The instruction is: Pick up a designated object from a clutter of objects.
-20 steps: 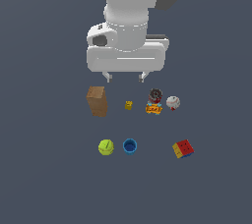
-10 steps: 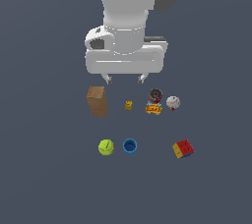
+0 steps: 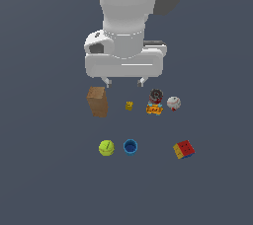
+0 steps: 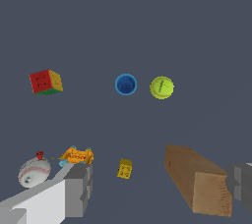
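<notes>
My gripper [image 3: 124, 82] has descended slightly, jaws spread and empty; the tennis ball [image 3: 106, 147] remains untouched, well apart.

The open hand [image 3: 124, 81] hangs well apart from the tennis ball [image 3: 106, 147].

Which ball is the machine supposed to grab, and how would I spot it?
Start at the tall brown wooden block on the exterior view's left. Nearer the camera sits a small round blue cup, and just beside it on the exterior view's left, not touching, lies the yellow-green tennis ball, unlike the white baseball with red marks.
</notes>
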Robot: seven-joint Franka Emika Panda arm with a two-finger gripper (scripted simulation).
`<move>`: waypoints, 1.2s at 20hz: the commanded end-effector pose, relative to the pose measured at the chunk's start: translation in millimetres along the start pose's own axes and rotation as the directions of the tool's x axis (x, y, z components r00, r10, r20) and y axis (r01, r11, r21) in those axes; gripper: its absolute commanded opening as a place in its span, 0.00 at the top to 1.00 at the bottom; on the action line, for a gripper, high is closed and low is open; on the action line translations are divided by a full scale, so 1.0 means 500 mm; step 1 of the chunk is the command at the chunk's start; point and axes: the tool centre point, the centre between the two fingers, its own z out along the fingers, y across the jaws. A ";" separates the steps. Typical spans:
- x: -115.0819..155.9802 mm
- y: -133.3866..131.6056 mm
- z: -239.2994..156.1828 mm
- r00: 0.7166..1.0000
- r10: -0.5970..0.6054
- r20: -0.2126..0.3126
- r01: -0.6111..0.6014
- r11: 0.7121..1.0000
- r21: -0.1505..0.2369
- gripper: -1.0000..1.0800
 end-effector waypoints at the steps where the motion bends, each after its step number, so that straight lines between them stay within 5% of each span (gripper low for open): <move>1: 0.008 0.005 0.013 1.000 0.003 0.003 -0.003 1.000 0.000 0.04; 10: 0.063 0.038 0.104 1.000 0.019 0.017 -0.019 1.000 0.000 0.04; 24: 0.149 0.126 0.360 0.997 0.057 0.049 -0.057 0.998 -0.003 0.04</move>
